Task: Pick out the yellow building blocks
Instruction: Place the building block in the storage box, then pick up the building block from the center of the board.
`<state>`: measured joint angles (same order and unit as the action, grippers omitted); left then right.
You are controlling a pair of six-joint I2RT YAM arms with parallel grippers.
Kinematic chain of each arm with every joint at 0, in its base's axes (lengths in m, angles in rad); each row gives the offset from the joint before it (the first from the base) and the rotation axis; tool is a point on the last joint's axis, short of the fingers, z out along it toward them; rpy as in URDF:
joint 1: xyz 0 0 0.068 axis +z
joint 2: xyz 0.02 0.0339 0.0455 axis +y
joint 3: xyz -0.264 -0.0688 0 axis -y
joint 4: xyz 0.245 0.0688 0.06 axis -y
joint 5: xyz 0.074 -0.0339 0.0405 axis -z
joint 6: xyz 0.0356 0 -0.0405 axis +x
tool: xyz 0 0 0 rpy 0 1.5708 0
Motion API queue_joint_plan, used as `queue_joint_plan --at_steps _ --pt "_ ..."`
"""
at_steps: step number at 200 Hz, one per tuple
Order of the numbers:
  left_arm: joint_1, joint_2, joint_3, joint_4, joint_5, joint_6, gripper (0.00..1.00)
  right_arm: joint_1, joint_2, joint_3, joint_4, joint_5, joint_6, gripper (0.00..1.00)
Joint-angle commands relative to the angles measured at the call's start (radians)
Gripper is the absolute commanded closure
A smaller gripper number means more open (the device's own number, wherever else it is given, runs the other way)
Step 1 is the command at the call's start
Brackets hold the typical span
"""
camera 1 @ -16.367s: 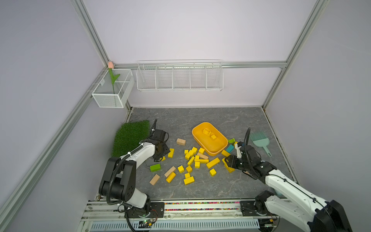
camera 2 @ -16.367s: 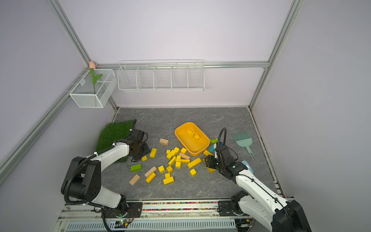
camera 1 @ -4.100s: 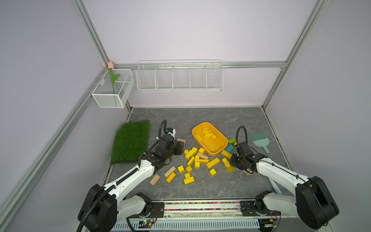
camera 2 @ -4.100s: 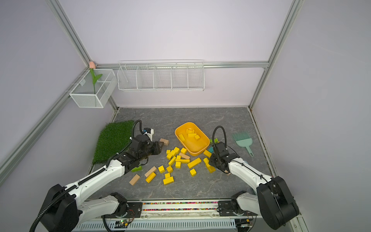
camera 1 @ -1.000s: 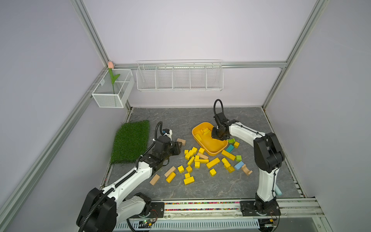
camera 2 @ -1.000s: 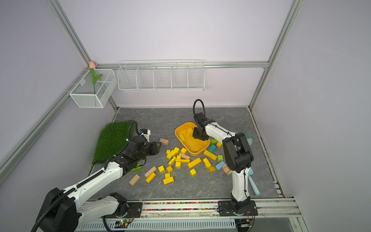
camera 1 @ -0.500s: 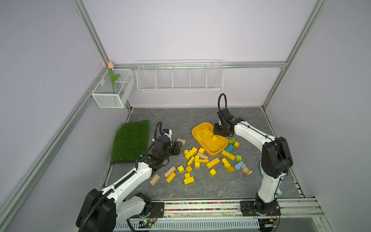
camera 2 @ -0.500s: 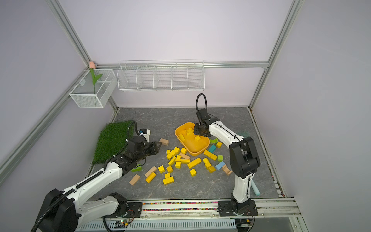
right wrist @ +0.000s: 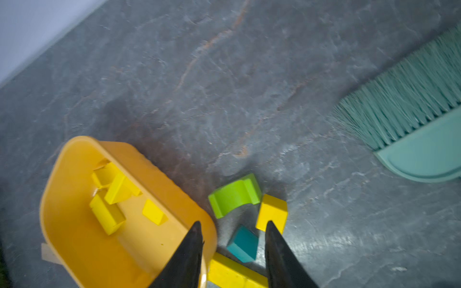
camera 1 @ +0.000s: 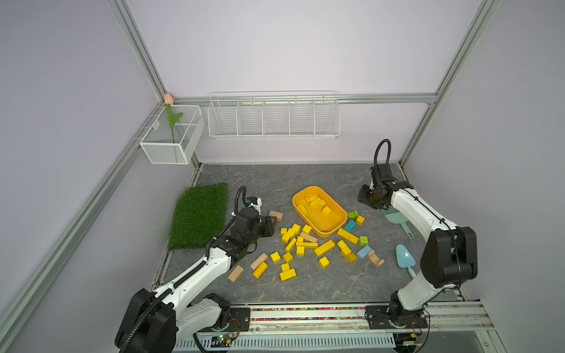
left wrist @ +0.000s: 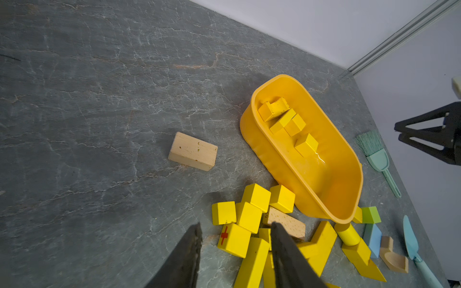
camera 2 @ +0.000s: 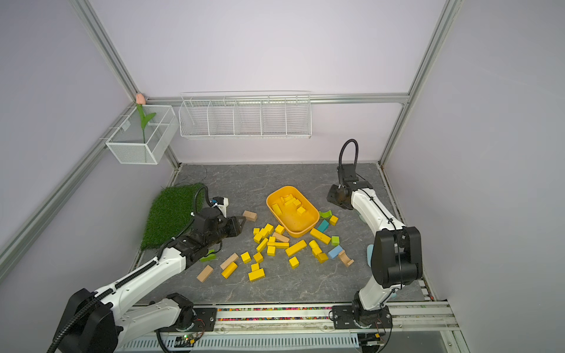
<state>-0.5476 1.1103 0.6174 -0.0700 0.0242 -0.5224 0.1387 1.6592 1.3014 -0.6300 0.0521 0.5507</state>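
Observation:
Many yellow building blocks [camera 1: 305,244] lie scattered on the grey floor in front of an orange-yellow tub [camera 1: 334,218], seen in both top views; several more [camera 2: 290,203] lie inside it. My left gripper [camera 1: 271,225] hovers left of the pile, open and empty. In the left wrist view its fingertips frame a cube with a red cross [left wrist: 234,240] on the floor below. My right gripper [camera 2: 331,198] hangs to the right of the tub, open and empty. In the right wrist view it [right wrist: 233,223] is above the tub's rim [right wrist: 209,224], a teal block [right wrist: 243,245] and a yellow cube [right wrist: 272,212].
Tan wooden blocks [camera 1: 276,215] [camera 1: 235,273], a green arch [right wrist: 234,194], green and blue blocks [camera 1: 363,251] and a tan arch [camera 1: 376,258] mix with the pile. A teal brush [camera 1: 394,218] and blue scoop [camera 1: 405,255] lie right. A grass mat [camera 1: 198,214] lies left.
My right arm has swung from above the tub out to its right, towards the back corner, with its jaws a little narrower. The left arm has moved up and across.

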Motion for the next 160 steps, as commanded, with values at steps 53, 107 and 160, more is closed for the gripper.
queue_joint_plan --at_steps 53,107,160 --pt "0.009 -0.01 -0.008 0.016 0.005 -0.014 0.53 0.001 0.11 -0.076 -0.023 -0.006 -0.025 0.56" --pt "0.008 -0.004 -0.007 0.018 0.006 -0.014 0.53 0.002 0.16 -0.083 -0.021 -0.012 -0.032 0.48" --pt "0.01 0.0 -0.004 0.018 0.008 -0.014 0.53 0.002 0.178 -0.103 -0.004 -0.022 -0.026 0.51"
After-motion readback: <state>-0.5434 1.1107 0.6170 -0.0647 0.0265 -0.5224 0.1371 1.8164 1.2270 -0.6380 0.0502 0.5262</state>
